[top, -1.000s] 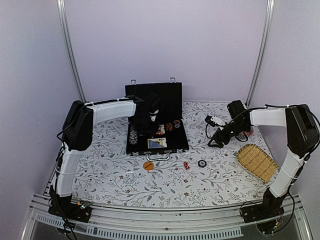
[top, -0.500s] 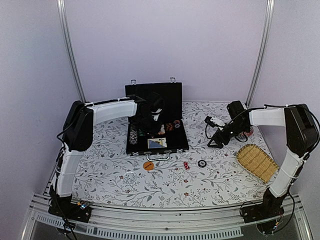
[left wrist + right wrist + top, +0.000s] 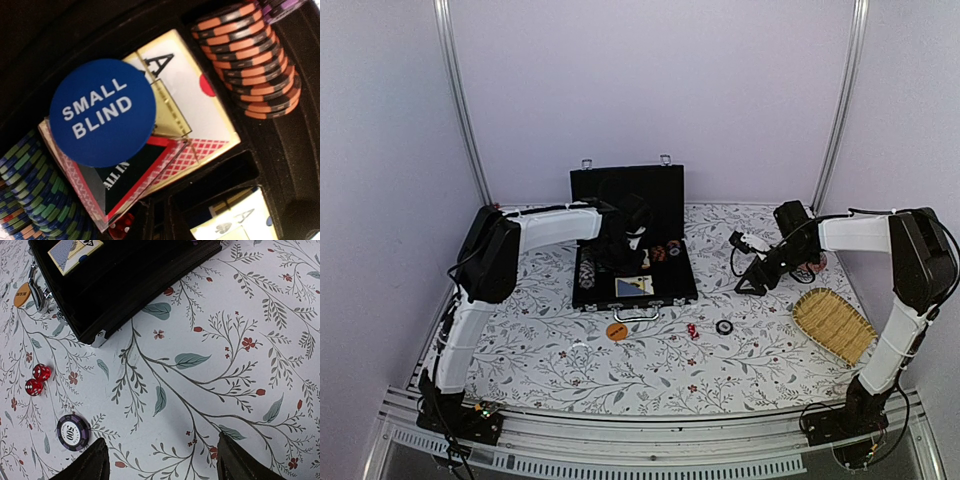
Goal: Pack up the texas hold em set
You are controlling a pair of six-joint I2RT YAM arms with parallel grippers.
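Black case [image 3: 688, 275] lies open at mid-table toward the back, lid up vs. the rear wall, handle & latches facing the arms. Inside, per L wrist view: blue "SMALL BLIND" disc [image 3: 102, 112] sits over a card pack [image 3: 200, 115], orange/black chip stack [image 3: 250, 60] in the slot beside it, blue/green chips [image 3: 30, 185] on the other side. L gripper [image 3: 625, 245] is down inside the case over those; its fingers don't show in its own cam & it's dark on dark from above, so can't tell if the jaws, nearly shut, hold anything. Just in front of the case on the cloth: orange disc [image 3: 617, 331], pair of red dice [image 3: 692, 331], one purple 500 chip [image 3: 724, 327]. R gripper [image 3: 752, 283] hovers low, to the R of the case, jaws spread wide w/ nothing btwn them. Woven basket [image 3: 833, 323] lies near the R arm. Surface is a white tablecloth [image 3: 550, 340] w/ grey-green leaf & small red flower print. Pale lilac walls all round, two metal posts [image 3: 460, 100] at the back corners, aluminium rail [image 3: 650, 440] along the near edge.
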